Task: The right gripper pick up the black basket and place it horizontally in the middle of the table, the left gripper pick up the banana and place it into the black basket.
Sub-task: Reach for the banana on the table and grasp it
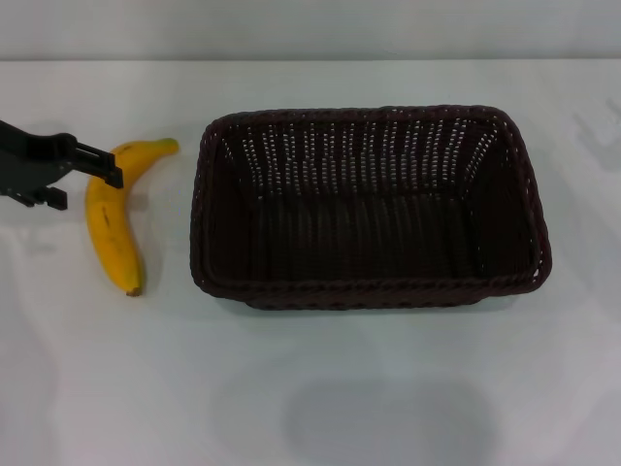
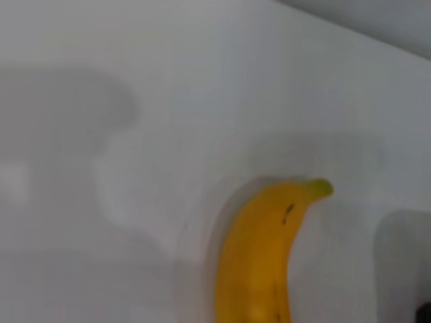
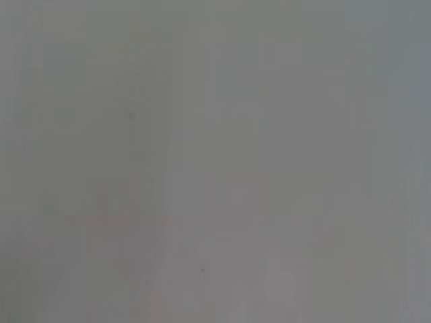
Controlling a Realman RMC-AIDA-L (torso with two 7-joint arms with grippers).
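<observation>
Here, left gripper [image 1: 109, 171] low over banana [image 1: 112, 218].

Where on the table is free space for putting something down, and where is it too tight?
The table is bare in front of the black basket, and again on its right side. It is tight on the left: the banana lies close beside the basket, and the left gripper is at the banana's stem end.
</observation>
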